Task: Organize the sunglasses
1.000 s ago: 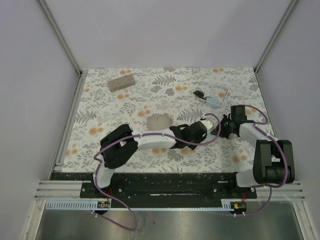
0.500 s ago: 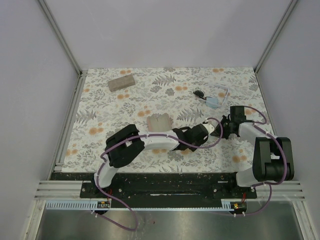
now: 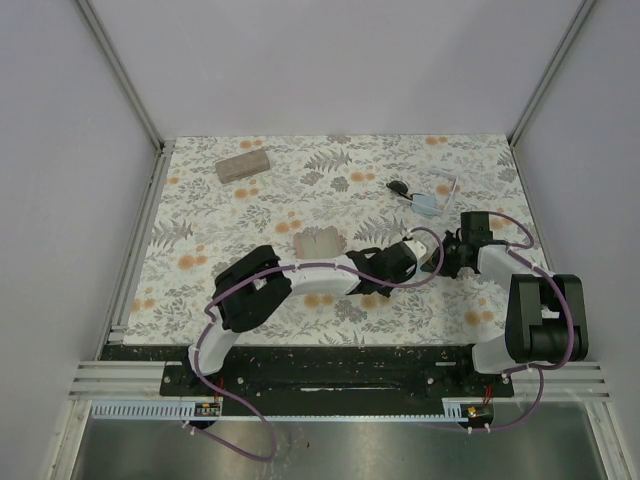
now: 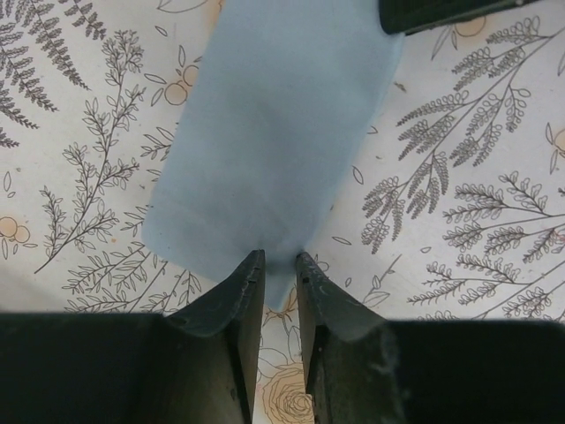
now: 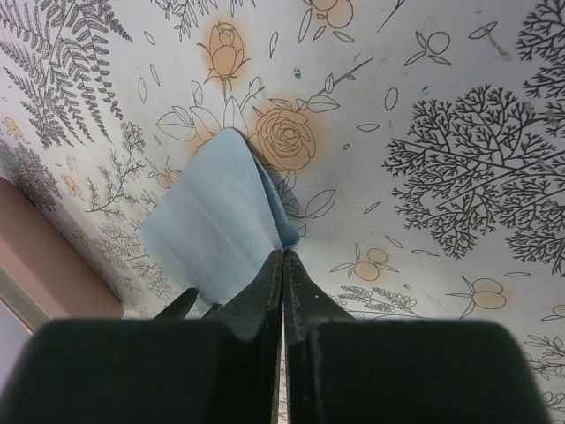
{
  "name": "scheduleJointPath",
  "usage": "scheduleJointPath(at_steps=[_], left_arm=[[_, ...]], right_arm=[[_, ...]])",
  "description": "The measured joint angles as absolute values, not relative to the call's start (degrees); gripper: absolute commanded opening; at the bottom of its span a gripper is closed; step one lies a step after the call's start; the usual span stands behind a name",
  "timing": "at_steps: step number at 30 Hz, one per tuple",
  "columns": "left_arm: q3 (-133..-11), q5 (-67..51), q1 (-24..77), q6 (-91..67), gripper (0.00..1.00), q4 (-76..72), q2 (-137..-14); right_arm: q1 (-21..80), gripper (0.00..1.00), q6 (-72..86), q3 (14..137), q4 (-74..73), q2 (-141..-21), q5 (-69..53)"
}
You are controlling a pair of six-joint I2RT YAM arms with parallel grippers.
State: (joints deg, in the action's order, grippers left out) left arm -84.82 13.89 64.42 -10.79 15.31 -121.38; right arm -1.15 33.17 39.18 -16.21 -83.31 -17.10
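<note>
The black-framed sunglasses (image 3: 398,187) and the white-framed sunglasses (image 3: 447,186) lie at the back right, away from both grippers. A light blue cloth (image 4: 274,132) is lifted a little above the table between the grippers. My right gripper (image 5: 282,252) is shut on one corner of this cloth (image 5: 216,212). My left gripper (image 4: 280,256) faces it with its jaws a narrow gap apart, and the cloth's opposite edge hangs between the tips. In the top view the left gripper (image 3: 418,256) and the right gripper (image 3: 447,256) meet tip to tip.
A second light blue cloth (image 3: 430,206) lies between the two pairs of sunglasses. A pink case (image 3: 318,243) lies mid-table beside the left arm and shows in the right wrist view (image 5: 35,256). A tan case (image 3: 243,165) lies at the back left.
My left arm lowered its gripper a little beside the right gripper, and its jaws are closing. The right gripper has barely moved and stays shut on the cloth.
</note>
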Motion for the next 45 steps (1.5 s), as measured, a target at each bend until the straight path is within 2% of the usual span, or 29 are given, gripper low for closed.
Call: scheduleJointPath(at_steps=[3, 6, 19, 29, 39, 45], left_arm=[[-85.5, 13.7, 63.7, -11.6, 0.16, 15.5, -121.9], [-86.5, 13.7, 63.4, -12.3, 0.00, 16.0, -122.5], [-87.9, 12.2, 62.9, -13.4, 0.00, 17.6, -122.9], [-87.7, 10.0, 62.3, -15.3, 0.00, 22.1, -118.8], [-83.4, 7.9, 59.5, -20.1, 0.00, 25.8, -107.3], [-79.6, 7.7, 56.6, -23.0, 0.00, 29.0, -102.3]], right_arm=[[-1.1, 0.00, 33.2, 39.2, -16.2, -83.3, -17.1], [-1.1, 0.00, 33.1, 39.2, -16.2, -83.3, -17.1], [-1.2, 0.00, 33.4, 39.9, -16.9, -82.6, -20.8], [-0.7, 0.00, 32.1, 50.9, -23.5, -80.7, -26.7], [7.6, 0.00, 31.3, 59.5, -27.1, -82.6, -28.1], [14.6, 0.00, 31.4, 66.0, -28.0, -88.1, -28.2]])
